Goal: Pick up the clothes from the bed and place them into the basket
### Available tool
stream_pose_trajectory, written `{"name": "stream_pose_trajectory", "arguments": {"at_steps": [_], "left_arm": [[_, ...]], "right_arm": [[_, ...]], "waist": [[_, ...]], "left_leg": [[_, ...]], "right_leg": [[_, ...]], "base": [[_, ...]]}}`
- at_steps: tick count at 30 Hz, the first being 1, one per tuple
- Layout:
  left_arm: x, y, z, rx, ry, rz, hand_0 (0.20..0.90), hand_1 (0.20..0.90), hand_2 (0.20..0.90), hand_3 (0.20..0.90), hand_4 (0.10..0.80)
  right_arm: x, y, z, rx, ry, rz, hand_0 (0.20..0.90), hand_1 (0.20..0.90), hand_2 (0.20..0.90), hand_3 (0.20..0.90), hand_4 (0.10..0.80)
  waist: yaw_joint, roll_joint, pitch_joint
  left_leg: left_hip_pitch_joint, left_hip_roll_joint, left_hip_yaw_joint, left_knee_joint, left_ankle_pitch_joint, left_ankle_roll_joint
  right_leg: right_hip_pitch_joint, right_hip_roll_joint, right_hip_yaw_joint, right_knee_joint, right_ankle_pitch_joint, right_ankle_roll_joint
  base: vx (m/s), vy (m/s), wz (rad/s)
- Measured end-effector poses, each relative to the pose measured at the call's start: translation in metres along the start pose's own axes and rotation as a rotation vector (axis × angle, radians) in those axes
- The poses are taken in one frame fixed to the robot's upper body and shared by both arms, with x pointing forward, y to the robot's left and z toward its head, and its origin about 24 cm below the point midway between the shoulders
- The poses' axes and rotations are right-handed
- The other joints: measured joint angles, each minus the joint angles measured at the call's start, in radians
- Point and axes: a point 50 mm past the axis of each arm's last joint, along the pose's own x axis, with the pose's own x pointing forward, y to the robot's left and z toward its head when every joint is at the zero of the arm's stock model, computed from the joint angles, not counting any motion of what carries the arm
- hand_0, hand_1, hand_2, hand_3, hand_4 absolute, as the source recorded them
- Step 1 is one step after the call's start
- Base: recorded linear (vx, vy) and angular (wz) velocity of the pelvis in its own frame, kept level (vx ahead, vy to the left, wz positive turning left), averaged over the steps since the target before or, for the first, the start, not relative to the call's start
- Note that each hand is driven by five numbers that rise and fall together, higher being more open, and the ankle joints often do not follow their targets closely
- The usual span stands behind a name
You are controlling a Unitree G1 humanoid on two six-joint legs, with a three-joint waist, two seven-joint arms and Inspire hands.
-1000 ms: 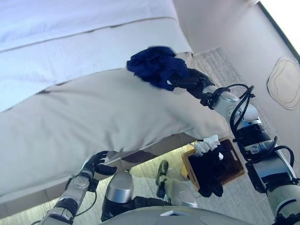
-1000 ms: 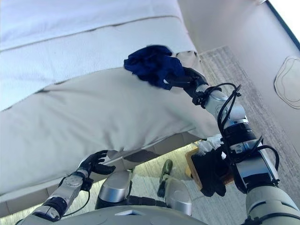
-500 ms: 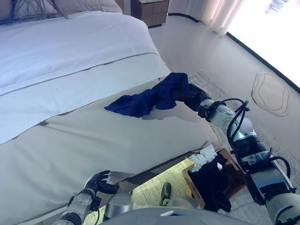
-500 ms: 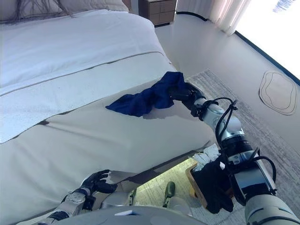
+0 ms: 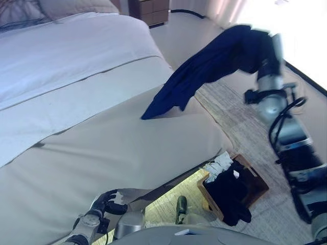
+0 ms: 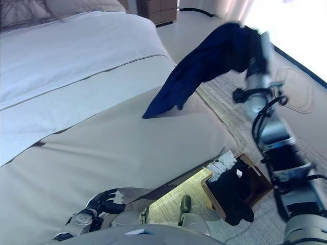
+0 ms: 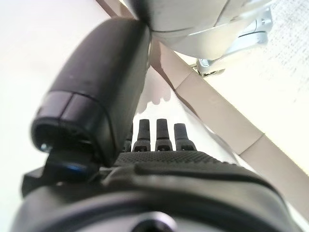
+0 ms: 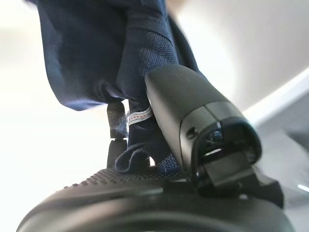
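Note:
A dark blue garment [image 5: 204, 69] hangs from my right hand [image 5: 261, 42], which is raised high over the bed's right corner; the cloth's lower tip still touches the beige cover [image 5: 127, 148]. In the right wrist view my thumb [image 8: 193, 116] and fingers are curled round the blue cloth [image 8: 101, 53]. The wooden basket [image 5: 255, 185] stands on the rug below, beside the bed, with black [image 5: 227, 196] and white [image 5: 218, 164] clothes in it. My left hand [image 5: 104, 202] hangs low at the bed's front edge, fingers relaxed and empty.
The bed has a white sheet [image 5: 66, 51] further back and a pillow [image 5: 76, 6] at the head. A wooden nightstand [image 5: 153, 7] stands behind the bed. A grey rug [image 5: 240, 122] covers the floor to the right.
My right hand has lifted the blue garment up off the bed and swung it to the right, so it now hangs stretched with only its tip on the cover. The left hand has stayed put.

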Motion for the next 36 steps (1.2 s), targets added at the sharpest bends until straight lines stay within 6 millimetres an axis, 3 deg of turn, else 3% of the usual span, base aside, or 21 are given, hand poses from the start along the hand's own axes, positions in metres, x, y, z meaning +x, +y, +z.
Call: {"name": "stream_pose_trajectory", "arguments": {"at_steps": [3, 6, 11, 16, 25, 31, 36], "left_arm": [[0.0, -0.001, -0.002, 0.007, 0.019, -0.013, 0.9, 0.9, 0.9, 0.9, 0.8], [0.001, -0.005, 0.003, 0.026, 0.009, -0.038, 0.9, 0.9, 0.9, 0.9, 0.8], [0.004, -0.017, 0.019, 0.057, -0.039, -0.094, 0.9, 0.9, 0.9, 0.9, 0.8], [0.007, -0.024, 0.037, 0.078, -0.093, -0.129, 0.9, 0.9, 0.9, 0.9, 0.8], [0.005, -0.026, 0.022, 0.101, -0.048, -0.142, 0.9, 0.9, 0.9, 0.9, 0.8], [0.004, -0.027, 0.022, 0.109, -0.052, -0.139, 0.9, 0.9, 0.9, 0.9, 0.8], [0.006, -0.038, 0.041, 0.093, -0.132, -0.156, 0.9, 0.9, 0.9, 0.9, 0.8]], "right_arm": [[0.032, -0.046, 0.027, -0.065, -0.078, -0.144, 0.3, 0.3, 0.3, 0.2, 0.1], [0.048, -0.079, 0.039, -0.088, -0.088, -0.241, 0.3, 0.3, 0.3, 0.2, 0.1], [0.052, -0.096, 0.032, -0.15, -0.043, -0.247, 0.3, 0.3, 0.3, 0.2, 0.1], [0.053, -0.094, 0.011, -0.198, 0.073, -0.181, 0.3, 0.3, 0.3, 0.2, 0.1], [0.043, -0.078, -0.019, -0.253, 0.209, -0.072, 0.3, 0.3, 0.3, 0.2, 0.1], [0.027, -0.065, -0.043, -0.29, 0.281, -0.007, 0.3, 0.3, 0.3, 0.2, 0.1], [0.013, -0.054, -0.063, -0.325, 0.344, 0.051, 0.3, 0.3, 0.3, 0.2, 0.1]], "waist": [[-0.037, 0.004, -0.005], [-0.067, 0.005, -0.022], [-0.121, 0.012, -0.07], [-0.144, 0.022, -0.079], [-0.155, 0.039, -0.081], [-0.158, 0.095, -0.064], [-0.159, 0.182, 0.001]], "left_leg": [[0.023, 0.009, 0.043, 0.0, -0.013, -0.003], [0.041, 0.02, 0.081, 0.0, -0.022, -0.008], [0.051, 0.035, 0.124, -0.001, -0.035, -0.013], [0.051, 0.039, 0.159, -0.001, -0.042, -0.011], [0.038, 0.047, 0.173, 0.0, -0.04, -0.014], [0.014, 0.042, 0.155, 0.008, -0.04, -0.013], [-0.04, 0.025, 0.132, 0.034, -0.042, -0.008]], "right_leg": [[0.003, 0.013, 0.04, 0.0, 0.0, 0.0], [0.002, 0.029, 0.077, 0.0, -0.001, 0.0], [-0.011, 0.041, 0.103, -0.005, -0.015, 0.007], [-0.032, 0.045, 0.118, -0.006, -0.015, 0.007], [-0.053, 0.054, 0.119, -0.005, -0.012, 0.004], [-0.067, 0.053, 0.118, 0.0, -0.002, -0.002], [-0.104, 0.034, 0.118, 0.0, 0.0, -0.007]], "base": [[0.043, -0.028, -0.43], [0.021, -0.041, -0.43], [0.019, -0.06, -0.29], [0.019, -0.084, -0.27], [-0.03, -0.11, -0.06], [-0.137, -0.065, 0.07], [-0.179, 0.018, 0.07]]}}
